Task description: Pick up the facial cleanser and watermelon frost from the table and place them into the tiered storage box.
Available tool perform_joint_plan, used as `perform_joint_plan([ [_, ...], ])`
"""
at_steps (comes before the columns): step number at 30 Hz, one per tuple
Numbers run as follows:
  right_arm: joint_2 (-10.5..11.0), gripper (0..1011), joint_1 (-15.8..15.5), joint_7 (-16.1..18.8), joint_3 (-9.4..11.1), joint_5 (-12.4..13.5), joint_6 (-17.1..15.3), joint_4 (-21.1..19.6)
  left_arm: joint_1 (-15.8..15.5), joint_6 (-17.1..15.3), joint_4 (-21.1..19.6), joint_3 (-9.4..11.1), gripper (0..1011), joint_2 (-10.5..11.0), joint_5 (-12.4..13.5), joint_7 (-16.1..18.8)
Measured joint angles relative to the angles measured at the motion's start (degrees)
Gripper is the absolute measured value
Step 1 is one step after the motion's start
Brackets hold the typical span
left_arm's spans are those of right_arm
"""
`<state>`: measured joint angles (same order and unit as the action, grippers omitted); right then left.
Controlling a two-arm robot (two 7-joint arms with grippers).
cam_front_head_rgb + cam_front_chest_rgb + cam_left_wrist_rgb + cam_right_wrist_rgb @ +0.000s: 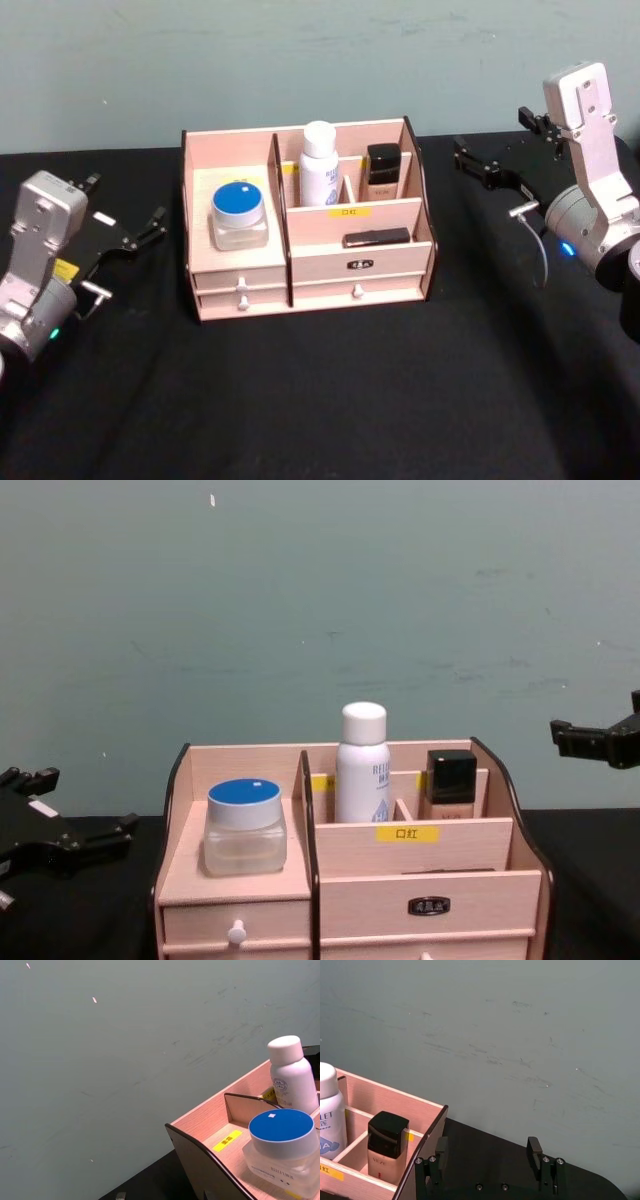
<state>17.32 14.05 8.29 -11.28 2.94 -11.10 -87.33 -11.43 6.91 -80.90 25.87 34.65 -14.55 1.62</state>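
Box (pixel 240 270) is set mid-counter (pixel 320 400); on its yellow label (pixel 407 833) "口红" is read. A blue-lidded jar (pixel 239 214), a white bottle (pixel 319 163) and a black-capped bottle (pixel 386 1146) marked "VEZE" are held inside. Left gripper (pixel 140 235) and right gripper (pixel 490 1160) are parked open, empty, either side.

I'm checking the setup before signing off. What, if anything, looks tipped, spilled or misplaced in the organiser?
Nothing stands out. The blue-lidded jar, white bottle and black-capped bottle stand upright in the tiered storage box; a dark flat item lies on its front tier.
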Motion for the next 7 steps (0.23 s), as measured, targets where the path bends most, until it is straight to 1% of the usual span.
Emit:
perform_joint_plan([
  [7, 0.0, 1000, 0.0, 0.0, 0.0, 0.0, 0.0, 0.0, 0.0, 0.0, 0.0, 0.0, 1010, 0.0, 0.0, 0.0],
])
